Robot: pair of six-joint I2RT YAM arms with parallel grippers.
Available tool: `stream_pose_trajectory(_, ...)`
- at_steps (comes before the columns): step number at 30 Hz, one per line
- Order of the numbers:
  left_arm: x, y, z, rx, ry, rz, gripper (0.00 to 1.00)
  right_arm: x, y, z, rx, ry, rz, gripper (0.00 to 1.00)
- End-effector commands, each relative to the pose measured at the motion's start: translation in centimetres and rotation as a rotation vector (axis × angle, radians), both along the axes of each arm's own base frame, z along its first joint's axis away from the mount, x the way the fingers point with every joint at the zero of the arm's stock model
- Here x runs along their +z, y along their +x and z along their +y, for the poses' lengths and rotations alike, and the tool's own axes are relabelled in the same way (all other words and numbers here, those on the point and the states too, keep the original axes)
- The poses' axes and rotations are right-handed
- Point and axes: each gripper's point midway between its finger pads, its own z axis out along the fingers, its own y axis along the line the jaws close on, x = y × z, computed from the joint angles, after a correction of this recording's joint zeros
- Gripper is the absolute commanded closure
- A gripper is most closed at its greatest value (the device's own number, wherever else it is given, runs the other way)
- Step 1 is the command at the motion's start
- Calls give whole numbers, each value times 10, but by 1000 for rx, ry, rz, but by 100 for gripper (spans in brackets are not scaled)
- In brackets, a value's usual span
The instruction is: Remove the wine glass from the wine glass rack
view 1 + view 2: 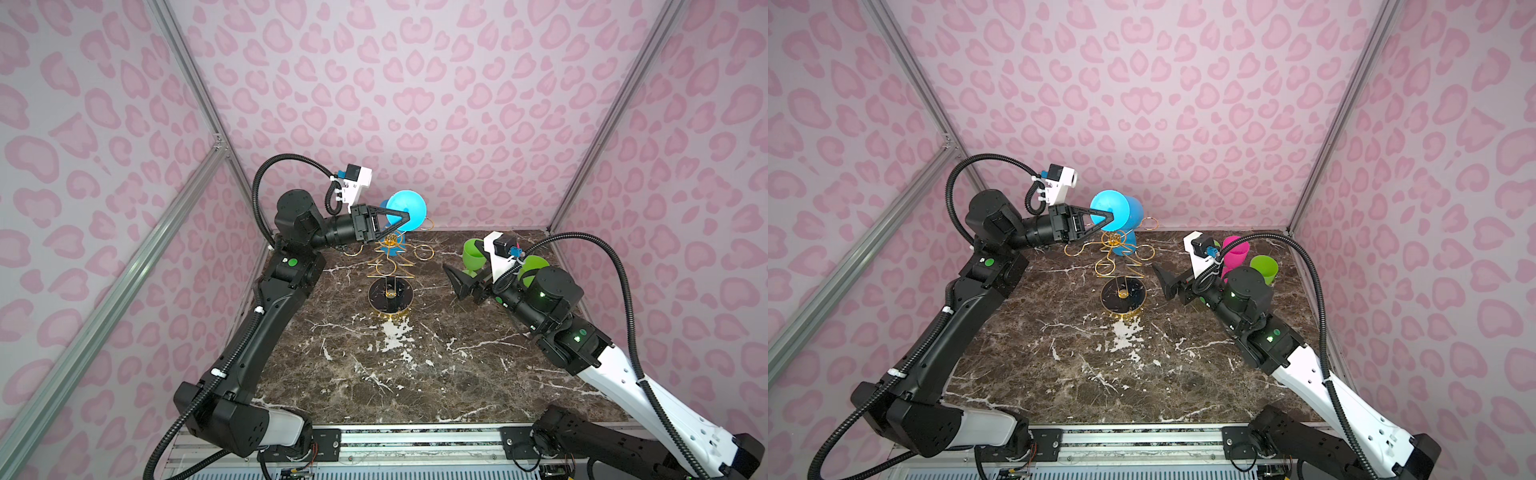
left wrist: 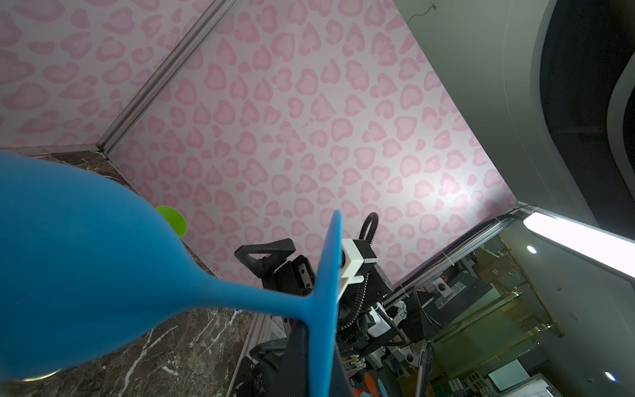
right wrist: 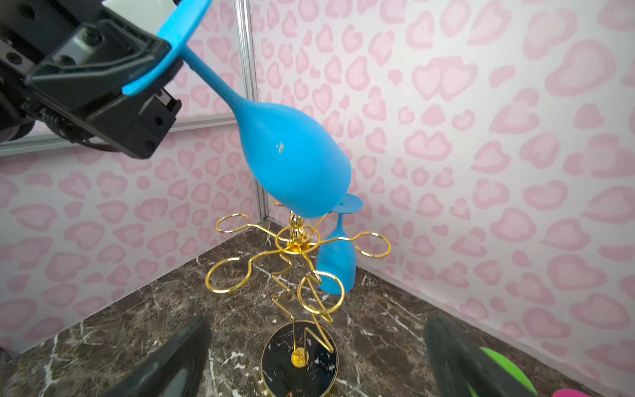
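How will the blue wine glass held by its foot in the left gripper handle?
The blue wine glass looks matte, opaque, probably plastic: light, not brittle. The left gripper pinches only the foot's edge, bowl hanging tilted, so it may pivot. Laid down, it likely rolls.

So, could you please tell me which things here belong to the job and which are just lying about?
Job: blue plastic wine glass held in the left gripper; gold wire wine glass rack; second blue wine glass hanging on it.
Lying about: green plastic glass; second green glass; pink plastic cup.
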Motion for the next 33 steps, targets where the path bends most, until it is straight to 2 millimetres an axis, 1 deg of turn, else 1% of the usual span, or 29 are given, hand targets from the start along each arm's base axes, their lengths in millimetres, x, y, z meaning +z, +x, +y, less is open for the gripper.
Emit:
stream_pose_trajectory(1,17,-6,4,2,-33,-24,97,32,0,5,1,35,-150,2)
stream_pose_trajectory(4,17,-4,5,10,-40,10,97,38,2,16,33,44,-194,2)
stream_pose_trajectory(6,17,-4,5,10,-44,27,96,39,5,25,56,37,-212,2)
stream_pose_trajectory(10,19,-4,5,5,-51,56,96,39,18,36,54,41,-240,2)
stream_pose_trajectory(13,20,-5,6,5,-55,71,97,41,24,51,92,42,-265,2)
stream_pose_trajectory(17,21,-5,6,6,-60,84,97,37,40,68,109,35,-255,2)
stream_pose_trajectory(24,21,-6,7,-1,-63,104,97,29,66,86,90,23,-234,2)
stream_pose_trajectory(30,21,-6,9,-4,-69,120,96,27,83,92,56,45,-236,2)
stream_pose_trajectory(33,22,-8,9,-7,-70,122,96,28,87,96,53,56,-235,2)
